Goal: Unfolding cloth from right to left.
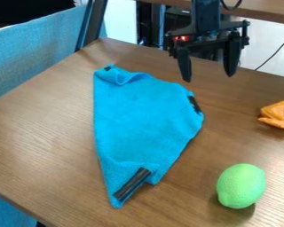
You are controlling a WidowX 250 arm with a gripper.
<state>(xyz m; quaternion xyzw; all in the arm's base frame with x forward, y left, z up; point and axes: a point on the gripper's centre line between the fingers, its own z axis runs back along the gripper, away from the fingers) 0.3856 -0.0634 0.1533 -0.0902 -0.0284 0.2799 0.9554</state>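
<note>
A bright blue cloth [141,119] lies folded on the wooden table [43,133], left of the middle. Its top left corner is curled over, and its lower end narrows to a point. Black strips show at its upper left tip, on its right edge and near the lower tip. Above the table's far part hangs the black gripper [207,76], up and to the right of the cloth and apart from it. Its two fingers are spread wide with nothing between them.
A green lime-like fruit [241,185] sits at the lower right of the table. An orange toy [278,115] lies at the right edge. Blue fabric [34,48] stands beyond the table's left edge.
</note>
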